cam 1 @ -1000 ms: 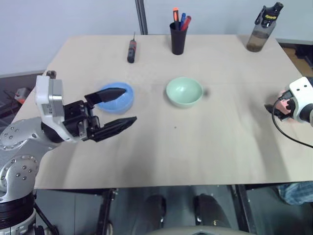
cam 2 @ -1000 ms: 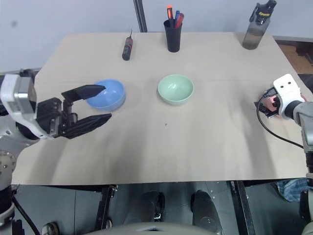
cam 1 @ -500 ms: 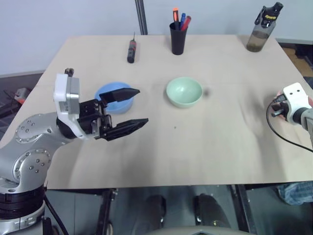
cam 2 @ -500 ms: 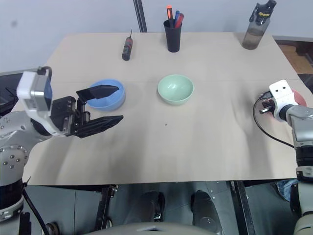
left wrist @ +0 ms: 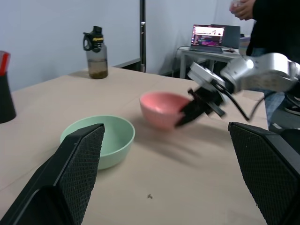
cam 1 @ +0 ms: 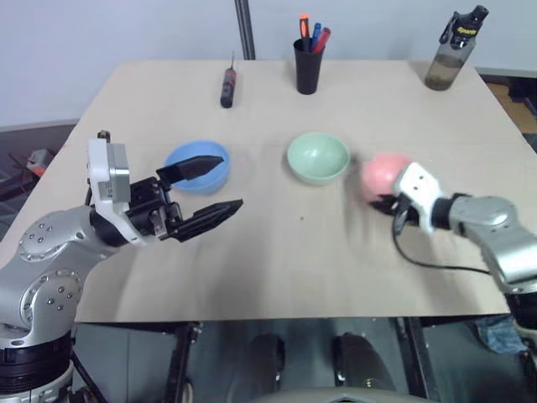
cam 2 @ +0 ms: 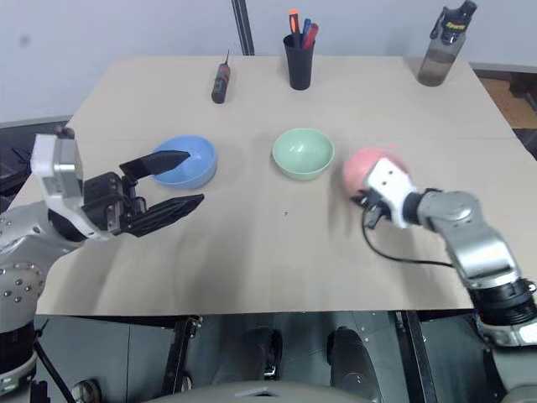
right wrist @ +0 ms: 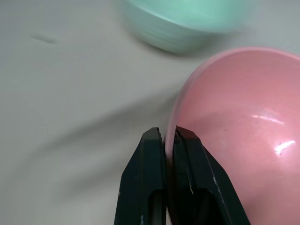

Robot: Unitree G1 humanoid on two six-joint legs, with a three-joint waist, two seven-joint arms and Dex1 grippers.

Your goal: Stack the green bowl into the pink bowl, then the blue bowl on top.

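Fingers pinching pink bowl rim, seemingly lifted in left wrist view

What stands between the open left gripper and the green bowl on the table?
Nothing visible stands in the way. Between the left gripper and the green bowl there is only bare table. The blue bowl sits under the gripper's far finger, off that line. The pink bowl, pinched by the right gripper, is beyond the green one.

blue bowl left, green bowl middle, pink bowl right.
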